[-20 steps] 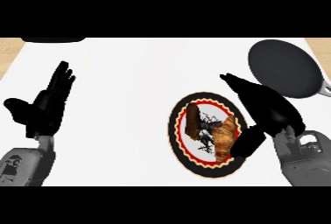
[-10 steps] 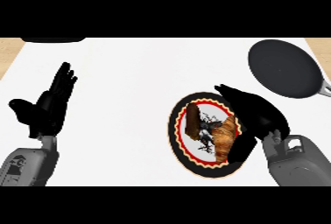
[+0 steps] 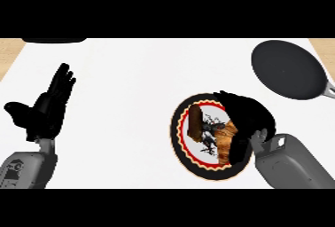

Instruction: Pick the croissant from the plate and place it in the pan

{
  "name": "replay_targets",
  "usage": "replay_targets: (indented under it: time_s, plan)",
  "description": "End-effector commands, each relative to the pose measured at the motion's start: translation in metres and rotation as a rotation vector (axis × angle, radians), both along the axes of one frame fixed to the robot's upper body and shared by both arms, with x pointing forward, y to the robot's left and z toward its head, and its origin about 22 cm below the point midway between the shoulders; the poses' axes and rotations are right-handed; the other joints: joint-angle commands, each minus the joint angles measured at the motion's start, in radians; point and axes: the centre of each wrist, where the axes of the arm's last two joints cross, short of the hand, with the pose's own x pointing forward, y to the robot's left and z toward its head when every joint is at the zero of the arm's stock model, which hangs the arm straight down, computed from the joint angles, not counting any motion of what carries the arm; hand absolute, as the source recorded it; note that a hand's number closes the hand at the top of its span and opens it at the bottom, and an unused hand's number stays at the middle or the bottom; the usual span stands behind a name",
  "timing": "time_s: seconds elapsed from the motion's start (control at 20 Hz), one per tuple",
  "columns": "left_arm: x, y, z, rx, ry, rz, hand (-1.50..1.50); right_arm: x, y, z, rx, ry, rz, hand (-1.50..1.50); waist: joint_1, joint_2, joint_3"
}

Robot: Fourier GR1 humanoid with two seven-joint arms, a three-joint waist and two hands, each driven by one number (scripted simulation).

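Right hand over the croissant's right side, pan beyond.
Left hand (image 3: 42,113) rests open, well apart; the croissant (image 3: 212,133) lies lengthwise on the plate (image 3: 178,133), right hand (image 3: 248,116) nearest, fingers curling over its right edge; pan (image 3: 288,68) up-right.

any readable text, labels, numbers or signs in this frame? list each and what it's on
None readable.
Grey left forearm: a small dark mark near the lower edge, too blurred to read.
Brown croissant, round plate with red-and-black rim, dark round pan, white counter, black hands: no lettering visible.
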Motion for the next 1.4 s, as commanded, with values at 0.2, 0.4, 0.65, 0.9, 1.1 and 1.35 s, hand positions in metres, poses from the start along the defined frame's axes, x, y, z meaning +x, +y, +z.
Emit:
replay_targets:
  time_s: [0.2,0.4,0.65,0.9,1.1,1.35]
  plan:
    - [-0.011,0.006,-0.003,-0.005,0.009,-0.007,0.0,0.02,0.008,-0.003,-0.117,0.081,-0.044,-1.5,0.004,0.0,0.0]
    - [-0.002,0.015,-0.009,-0.006,0.006,0.005,0.0,0.015,-0.008,-0.025,-0.111,0.082,-0.031,-1.5,-0.001,0.0,0.0]
    - [0.008,-0.006,-0.006,0.006,0.004,0.008,0.0,0.007,0.018,-0.05,-0.171,0.11,-0.022,-1.5,-0.003,0.001,0.0]
    - [-0.009,0.009,-0.013,0.002,0.019,-0.007,0.0,0.011,0.011,-0.048,-0.172,0.16,-0.021,-1.5,-0.001,0.0,0.0]
    - [0.0,-0.002,0.002,-0.007,0.0,0.003,0.0,0.022,-0.013,-0.066,-0.174,0.187,-0.027,-1.5,-0.001,0.0,0.0]
    - [-0.006,0.002,-0.006,-0.004,0.013,-0.011,0.0,0.02,0.011,-0.071,-0.118,0.202,0.113,1.5,0.001,0.0,0.0]
